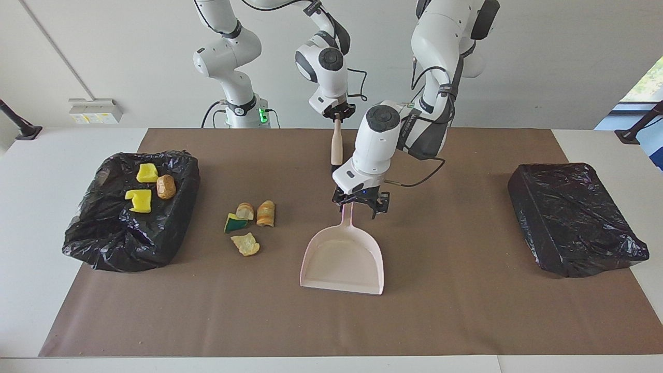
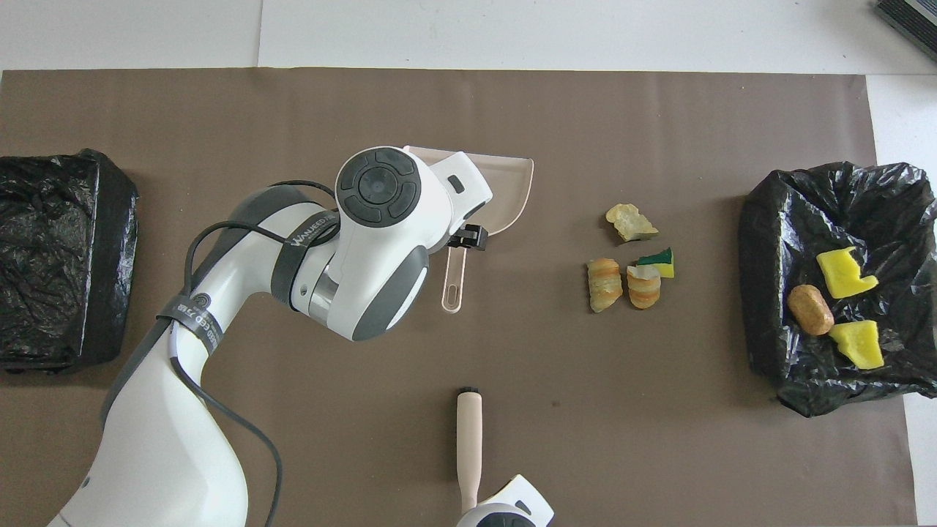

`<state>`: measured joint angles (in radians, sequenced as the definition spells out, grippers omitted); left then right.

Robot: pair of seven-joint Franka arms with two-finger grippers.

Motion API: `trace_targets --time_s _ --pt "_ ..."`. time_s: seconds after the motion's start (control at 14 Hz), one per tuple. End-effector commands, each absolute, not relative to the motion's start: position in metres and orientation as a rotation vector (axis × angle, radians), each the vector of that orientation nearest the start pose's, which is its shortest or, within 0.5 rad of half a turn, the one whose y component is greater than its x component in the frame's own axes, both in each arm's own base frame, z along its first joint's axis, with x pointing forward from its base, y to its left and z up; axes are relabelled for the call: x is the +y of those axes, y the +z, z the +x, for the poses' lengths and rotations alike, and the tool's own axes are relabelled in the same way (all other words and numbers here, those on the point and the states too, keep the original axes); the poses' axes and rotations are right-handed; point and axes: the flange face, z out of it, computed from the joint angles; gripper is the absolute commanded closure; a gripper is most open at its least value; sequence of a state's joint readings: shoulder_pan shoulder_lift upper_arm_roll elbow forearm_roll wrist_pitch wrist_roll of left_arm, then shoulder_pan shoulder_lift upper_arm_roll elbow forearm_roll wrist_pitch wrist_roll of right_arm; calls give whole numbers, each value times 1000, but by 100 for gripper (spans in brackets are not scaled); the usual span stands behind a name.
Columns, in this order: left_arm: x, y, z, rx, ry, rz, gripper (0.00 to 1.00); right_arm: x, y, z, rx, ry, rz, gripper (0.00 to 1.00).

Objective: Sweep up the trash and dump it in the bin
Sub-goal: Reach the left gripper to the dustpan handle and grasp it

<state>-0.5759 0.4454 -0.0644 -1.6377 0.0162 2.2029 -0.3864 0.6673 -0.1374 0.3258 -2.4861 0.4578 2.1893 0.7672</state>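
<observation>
The right tool (image 1: pixel 337 113) is closed on the handle end of the beige brush (image 1: pixel 336 146), which is held nearly flat with its dark bristles pointing away from the robots just over the brown mat (image 1: pixel 466 311). Held that way, it looks ready for sweeping. It waits there, close to the robots.

The left tool (image 1: pixel 361 203) is low over the handle of the pink dustpan (image 1: pixel 343 259), its fingers spread wide to either side of the handle and not yet gripping it. The pan lies flat on the desk with its handle toward the robots and its open mouth facing away from them, which I take to be why the arm comes down on the handle end: it is the only slim part to pinch.

Four scraps of the trash (image 1: pixel 249 221) lie loose on the mat: two tan striped lumps (image 2: pixel 622 284), a green-and-yellow sponge wedge (image 1: pixel 234 223) and a pale crumpled piece (image 2: pixel 630 223). They sit beside the pan, toward the right arm's end of the desk, between the pan and the bin (image 1: pixel 103 243). That bin is lined with a black bag and already holds two yellow foam chunks and a brown lump.

A second black-bagged bin (image 1: pixel 575 217) sits at the left arm's end with nothing visible on it. I judge the pan must be turned toward the loose heap before any sweeping works.
</observation>
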Motion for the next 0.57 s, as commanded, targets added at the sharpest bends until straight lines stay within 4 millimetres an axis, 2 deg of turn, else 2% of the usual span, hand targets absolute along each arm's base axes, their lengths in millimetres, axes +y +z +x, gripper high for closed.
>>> trace_targets --time_s 0.0,0.07,0.22,0.29,0.36,0.43,0.5 --pt "-413 359 547 374 -205 -3148 11 364 348 250 94 521 -3031 100" --pt "-413 355 543 376 -192 -3144 13 353 356 263 75 495 -3053 100" --pt "-413 352 539 379 -170 -3137 32 333 370 278 56 471 -3090 100" --pt "-413 351 538 380 -168 -3137 37 316 374 292 72 465 -3095 100" --pt "-412 347 536 383 -160 -3134 56 297 379 304 83 479 -3106 100" --pt "-412 348 537 383 -164 -3135 65 279 382 315 82 472 -3127 100" --pt "-412 349 538 399 -177 -3133 79 261 384 327 87 459 -3147 100"
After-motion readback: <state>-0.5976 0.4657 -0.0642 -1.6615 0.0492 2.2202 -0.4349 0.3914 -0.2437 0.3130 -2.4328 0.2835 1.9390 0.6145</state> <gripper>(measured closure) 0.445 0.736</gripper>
